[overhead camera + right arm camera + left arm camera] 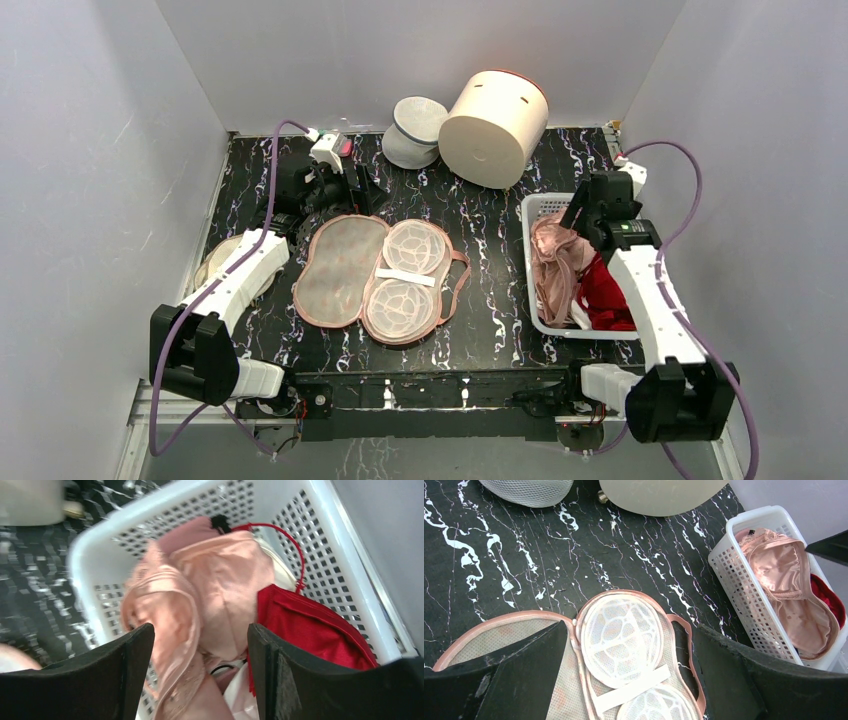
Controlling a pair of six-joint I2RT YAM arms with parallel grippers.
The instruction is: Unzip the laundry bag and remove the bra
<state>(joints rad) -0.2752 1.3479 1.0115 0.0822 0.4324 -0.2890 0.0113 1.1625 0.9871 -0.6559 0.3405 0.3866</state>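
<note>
The laundry bag lies unzipped and spread flat in the middle of the table, beige mesh lining up, with two white cup frames in its right half. The salmon-pink satin bra lies in the white basket, also in the left wrist view and right wrist view. My right gripper hangs open just above the bra, its fingers on either side of a cup without pinching it. My left gripper stands open over the bag's far end, holding nothing.
The white slotted basket stands at the table's right edge with a dark red garment beside the bra. A big cream cylinder and a white mesh pouch sit at the back. A beige item lies under the left arm.
</note>
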